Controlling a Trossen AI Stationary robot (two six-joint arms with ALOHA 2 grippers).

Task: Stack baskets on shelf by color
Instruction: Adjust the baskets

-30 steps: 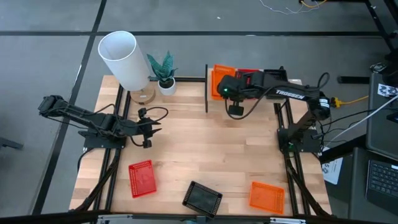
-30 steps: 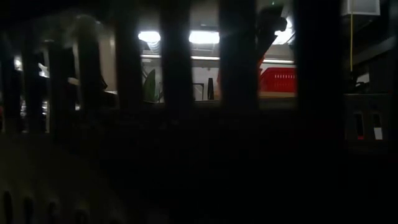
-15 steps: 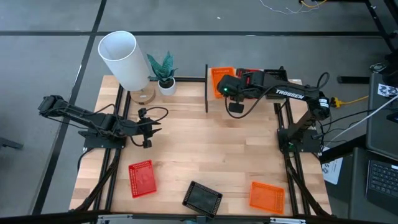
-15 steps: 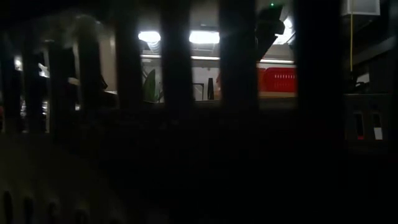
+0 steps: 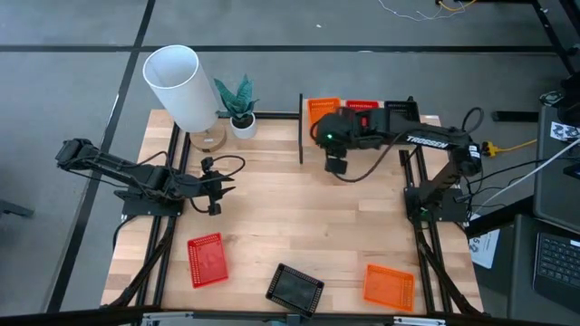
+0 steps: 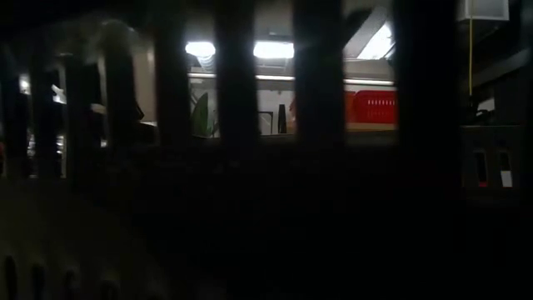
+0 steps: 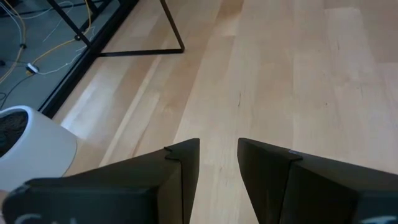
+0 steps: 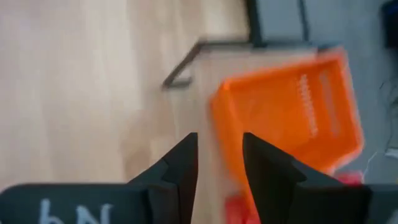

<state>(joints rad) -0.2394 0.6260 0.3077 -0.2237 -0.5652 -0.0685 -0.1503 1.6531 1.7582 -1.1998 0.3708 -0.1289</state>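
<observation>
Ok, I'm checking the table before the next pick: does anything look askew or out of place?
Mildly, yes. The black basket at the table's front edge lies rotated, its sides slanting against the wood grain, while the red basket and orange basket beside it lie nearly square. Nothing looks spilled or damaged.

The pale, plank-jointed wooden table (image 5: pixel 299 217) has a smooth, faintly satin finish with visible grain. Thin matt black metal posts (image 5: pixel 301 127) carry the light-wood shelf (image 5: pixel 308 127). The orange perforated plastic basket on the shelf (image 8: pixel 292 118) looks smooth and slightly glossy, as do the red mesh plastic basket (image 5: pixel 207 260), the black one (image 5: pixel 294 289) and the loose orange one (image 5: pixel 389 284). The tall white cylinder (image 5: pixel 179 86) looks matt. The left end effector (image 7: pixel 217 174) has dark matt plastic fingers.
</observation>
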